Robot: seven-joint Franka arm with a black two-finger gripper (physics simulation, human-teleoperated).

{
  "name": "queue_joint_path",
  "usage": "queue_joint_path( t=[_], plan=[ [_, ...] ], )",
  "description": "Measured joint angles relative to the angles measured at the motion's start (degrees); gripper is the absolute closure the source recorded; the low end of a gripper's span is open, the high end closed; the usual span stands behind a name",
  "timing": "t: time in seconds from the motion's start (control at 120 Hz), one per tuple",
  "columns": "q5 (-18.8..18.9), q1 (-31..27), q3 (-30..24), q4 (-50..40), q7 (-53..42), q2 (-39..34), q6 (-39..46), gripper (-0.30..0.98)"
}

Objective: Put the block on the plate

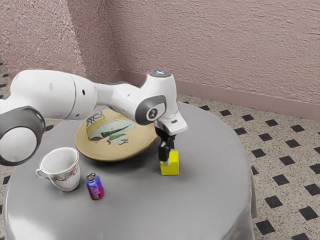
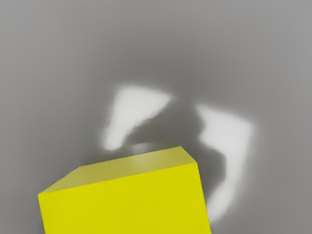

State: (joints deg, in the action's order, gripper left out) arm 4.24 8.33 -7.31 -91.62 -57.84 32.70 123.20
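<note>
Wall [image 1: 215, 45]: pinkish and rough, with a smooth band along its foot.
Floor [image 1: 287, 167]: speckled pale, set with dark diamonds.
Table [image 1: 200, 205]: round, under a smooth grey cover; bright patches of glare [image 2: 131, 109] show near the block in the wrist view.
Arm [image 1: 55, 95]: white with grey joints, reaching in from the exterior view's left, partly in front of the plate.
Plate [image 1: 107, 157]: tan, on the table, with a green, white and yellow design.
Cup [image 1: 63, 175]: white and flowered, mouth up, handle toward the exterior view's left.
Gripper [image 1: 167, 154]: black, pointing down at the block and overlapping it in the exterior view.
Jaws: cannot tell whether they are open, closed or gripping.
Block [image 1: 171, 168]: yellow, beside the plate toward the exterior view's right, at the gripper; cannot tell whether it touches the table.
Can [image 1: 94, 188]: blue and magenta, upright, near the cup.
</note>
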Motion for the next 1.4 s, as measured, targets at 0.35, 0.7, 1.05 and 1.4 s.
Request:
queue_joint_path(
  t=[0.35, 0.7, 1.05, 1.4],
  plan=[
    [0.15, 0.02, 0.01, 1.94, 1.12, 3.18, -0.4, 0.0],
    [0.06, 0.37, 0.01, 3.85, 1.76, 5.29, -0.48, 0.0],
    [-0.48, 0.38, -0.03, 4.3, 2.1, 6.51, -0.28, 0.07],
    [-0.56, 0.66, -0.02, 5.83, 2.48, 6.57, -0.26, 0.31]
  ],
)
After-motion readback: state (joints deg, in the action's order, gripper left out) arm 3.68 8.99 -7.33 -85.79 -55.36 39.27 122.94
